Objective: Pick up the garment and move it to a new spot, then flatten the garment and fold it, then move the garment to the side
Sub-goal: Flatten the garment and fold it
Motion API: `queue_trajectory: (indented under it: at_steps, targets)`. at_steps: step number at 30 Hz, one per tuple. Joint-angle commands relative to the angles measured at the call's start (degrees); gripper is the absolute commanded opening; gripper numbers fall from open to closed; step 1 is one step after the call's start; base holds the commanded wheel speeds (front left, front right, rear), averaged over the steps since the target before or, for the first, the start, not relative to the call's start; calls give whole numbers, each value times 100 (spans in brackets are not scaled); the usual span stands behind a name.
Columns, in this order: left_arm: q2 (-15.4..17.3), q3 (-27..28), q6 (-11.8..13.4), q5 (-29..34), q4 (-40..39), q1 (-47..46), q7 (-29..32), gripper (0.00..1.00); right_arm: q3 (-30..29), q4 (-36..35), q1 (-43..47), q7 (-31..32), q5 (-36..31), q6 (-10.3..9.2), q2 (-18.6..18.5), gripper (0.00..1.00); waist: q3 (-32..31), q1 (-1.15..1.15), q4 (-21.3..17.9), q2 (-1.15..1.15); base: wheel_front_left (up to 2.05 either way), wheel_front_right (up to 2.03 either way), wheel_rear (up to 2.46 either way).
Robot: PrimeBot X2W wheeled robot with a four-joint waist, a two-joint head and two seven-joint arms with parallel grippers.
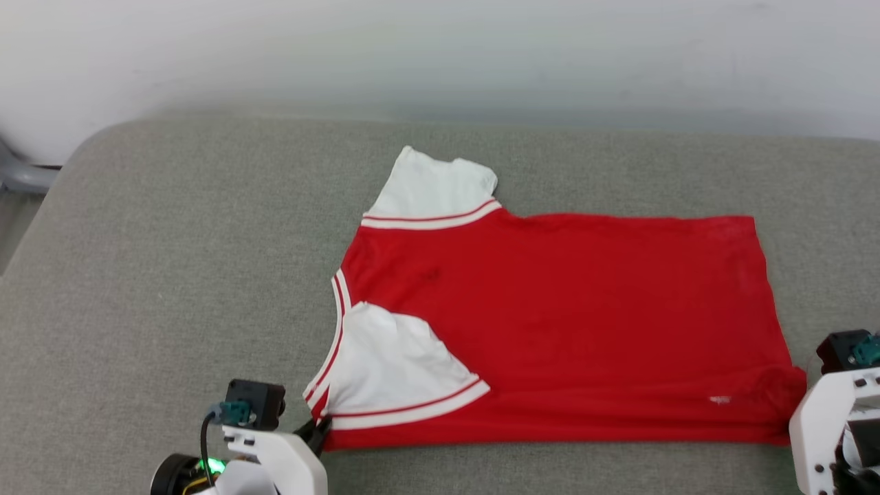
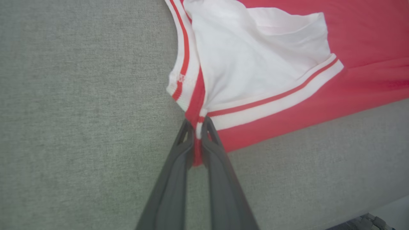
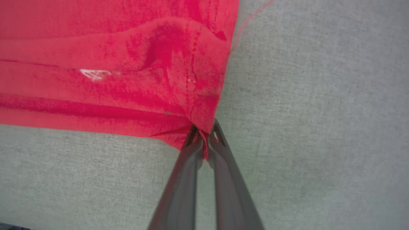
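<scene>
You have one shirt (image 1: 550, 323), two sleeves showing on it, and two grippers, both on the cloth. The shirt lies spread sideways in the middle of the pad (image 1: 172, 261), red side up, neck end toward your left and hem toward your right. The far sleeve (image 1: 433, 189) sticks out white past the red body. The near sleeve (image 1: 392, 357) is folded in over the red, and its striped trim runs slantwise. One small white mark (image 1: 720, 399) sits near the hem at the near right.

Your left gripper (image 2: 197, 123) comes in low from the lower left, its white wrist casing just short of the cloth. Its fingers are pressed together on the shirt's near left corner, where the striped trim meets the red edge; a strip of red shows between them. Your right gripper (image 3: 204, 127) comes in from the lower right and pinches the near right hem corner, which bunches into small creases at the tips.

The pad is grey woven fabric with a rounded far left corner, and it lies flat under the shirt. Behind it stands a plain pale wall (image 1: 440, 55).
</scene>
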Motion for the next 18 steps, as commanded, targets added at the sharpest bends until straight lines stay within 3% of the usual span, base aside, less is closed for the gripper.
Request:
queue_trajectory:
  at_steps: [1, 9, 18]
  targets:
    - [66, 13, 42, -2, 19, 87, -13, 0, -20, -41, 117, 47, 28, -11, -106, 0, -87, 0, -30, 0, 0, 0, 0]
    - [168, -98, 99, -56, -64, 469, 55, 0, -381, -546, 786, 314, 72, -13, -256, 0, -300, 0, -27, 0, 0, 0, 0]
    - [48, -269, 9, -112, 158, 631, 28, 0, -699, -856, 1420, 516, -71, -12, 53, 0, -215, 0, -98, 0, 0, 0, 0]
